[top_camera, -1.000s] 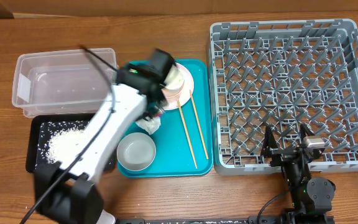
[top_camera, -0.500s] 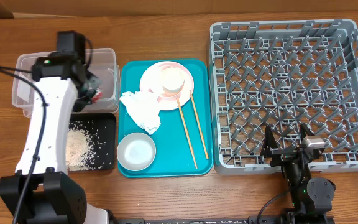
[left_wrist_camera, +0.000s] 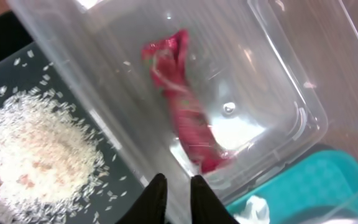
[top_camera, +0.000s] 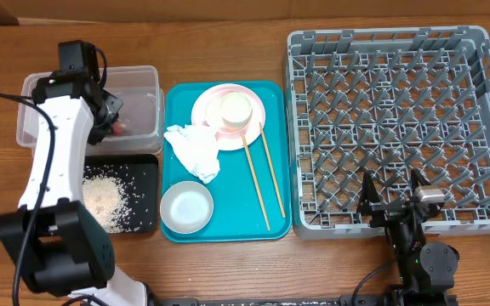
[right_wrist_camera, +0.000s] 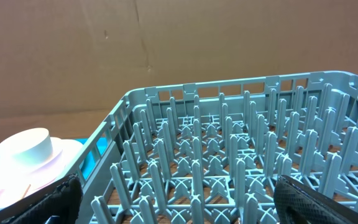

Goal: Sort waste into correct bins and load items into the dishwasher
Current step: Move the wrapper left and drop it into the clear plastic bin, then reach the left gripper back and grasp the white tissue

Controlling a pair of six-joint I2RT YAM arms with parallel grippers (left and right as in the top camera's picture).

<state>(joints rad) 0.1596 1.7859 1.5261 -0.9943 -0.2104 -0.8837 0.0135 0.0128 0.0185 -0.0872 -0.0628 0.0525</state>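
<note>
On your far left is the clear tub. The red snack wrapper is inside it, still falling, just below your left gripper's fingers. Your left gripper hangs over the tub. Its two fingers are open just a crack, and there is nothing between them. The wrapper is not touching them.

Just beside the tub, on the near side, is the black tray. The white rice sits in it in a loose pile, with some grains spread around.

Next comes the teal tray. The crumpled napkin lies on its left part. The small white bowl sits in the near left corner. The pink-white plate is at the far end, and the small white cup sits on top of it. The two chopsticks lie side by side on the right part of the tray, with their far ends by the plate's edge.

To the right is the big grey dish rack, with only its pegs showing.

Your right gripper is at the near edge of the rack. Its fingers are spread wide apart and hold nothing.
</note>
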